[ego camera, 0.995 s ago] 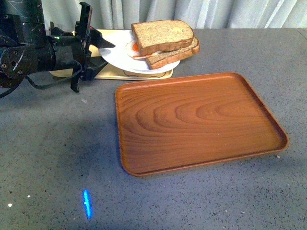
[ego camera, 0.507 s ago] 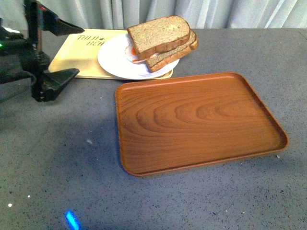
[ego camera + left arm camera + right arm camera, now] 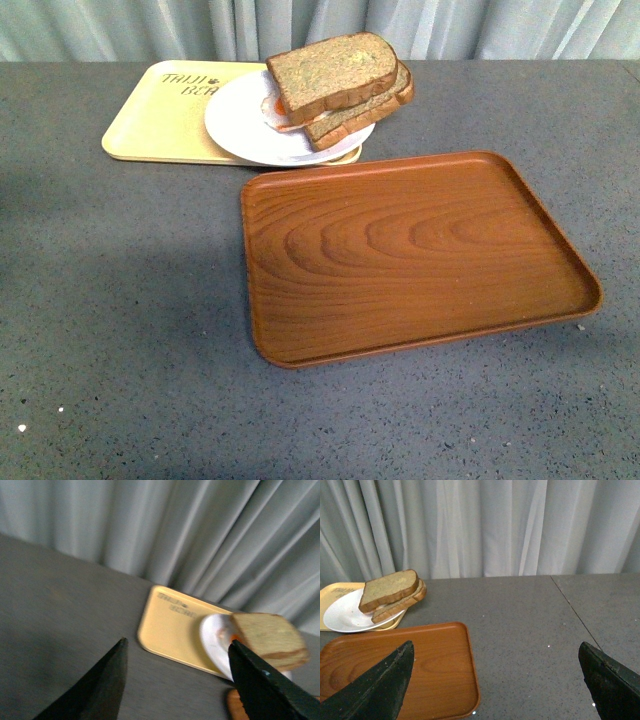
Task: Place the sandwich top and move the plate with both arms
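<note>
A: Left end effector (image 3: 175, 680)?
B: Fingers spread wide, gripping nothing, clear of the table (image 3: 120, 300).

A: Right end effector (image 3: 495, 680)?
B: Likewise parted and unloaded, short of the wooden tray (image 3: 395, 670).

A: Sandwich top (image 3: 330, 70)?
B: Resting on the lower slice (image 3: 375, 108), egg (image 3: 280, 104) showing at one side.

A: Plate (image 3: 240, 125)?
B: Overlapping the yellow tray (image 3: 160, 115), overhanging its edge nearest the wooden tray, apart from it.

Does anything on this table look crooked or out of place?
Yes. The sandwich top sits skewed on the lower slice, and the sandwich overhangs the rim of the plate. The plate overhangs the yellow tray.
</note>
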